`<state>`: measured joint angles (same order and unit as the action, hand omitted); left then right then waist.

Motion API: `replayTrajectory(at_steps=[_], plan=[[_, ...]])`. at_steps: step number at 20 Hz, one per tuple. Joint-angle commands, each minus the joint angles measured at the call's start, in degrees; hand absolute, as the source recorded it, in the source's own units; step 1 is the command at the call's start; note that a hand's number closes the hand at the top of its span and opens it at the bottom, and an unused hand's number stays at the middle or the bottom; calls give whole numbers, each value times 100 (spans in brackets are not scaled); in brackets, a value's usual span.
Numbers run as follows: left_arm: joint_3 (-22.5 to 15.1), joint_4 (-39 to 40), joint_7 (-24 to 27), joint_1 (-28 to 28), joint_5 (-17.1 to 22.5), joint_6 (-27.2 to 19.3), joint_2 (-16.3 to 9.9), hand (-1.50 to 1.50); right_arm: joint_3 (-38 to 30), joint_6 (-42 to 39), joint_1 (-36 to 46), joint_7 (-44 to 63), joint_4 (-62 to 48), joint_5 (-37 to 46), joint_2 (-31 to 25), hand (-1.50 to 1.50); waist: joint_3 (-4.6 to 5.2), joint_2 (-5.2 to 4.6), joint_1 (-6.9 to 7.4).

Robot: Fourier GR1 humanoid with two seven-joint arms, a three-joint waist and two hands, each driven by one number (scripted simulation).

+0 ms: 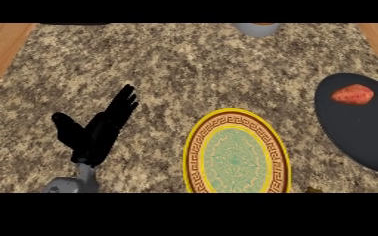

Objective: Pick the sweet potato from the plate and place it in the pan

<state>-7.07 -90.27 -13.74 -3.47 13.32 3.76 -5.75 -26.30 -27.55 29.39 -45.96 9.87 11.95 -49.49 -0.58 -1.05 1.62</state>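
The orange-red sweet potato [351, 94] lies inside the dark pan [347, 125] at the right edge of the head view. The round plate [193, 152], yellow-rimmed with a green patterned centre, sits at lower centre and has nothing on it. My left hand [100, 130] rests open at lower left, fingers straight and pointing up, well apart from the plate. My right hand does not show in this view.
A grey cup or bowl [257, 28] stands at the counter's far edge, top centre-right. Wooden strips [13, 42] border the speckled granite counter at both upper corners. A small dark object [314, 190] peeks in at the bottom right.
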Motion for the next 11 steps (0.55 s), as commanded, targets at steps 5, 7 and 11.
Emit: replayTrajectory(at_steps=[5, 7, 11], plan=[[-2, -133, -101, -26, -70, -137, 31, 0, 68, -1326, -424, -834, 196, -81, -223, -150, -17, 21, -2], [-29, 56, 15, -43, -68, -73, 82, 0, 102, -1512, -561, -926, 282, -105, -330, -150, -5, 22, -89], [-35, -58, -10, 12, -126, -123, 54, 0, 155, -1568, -781, -1050, 426, -170, -326, -150, -12, 49, -84]])
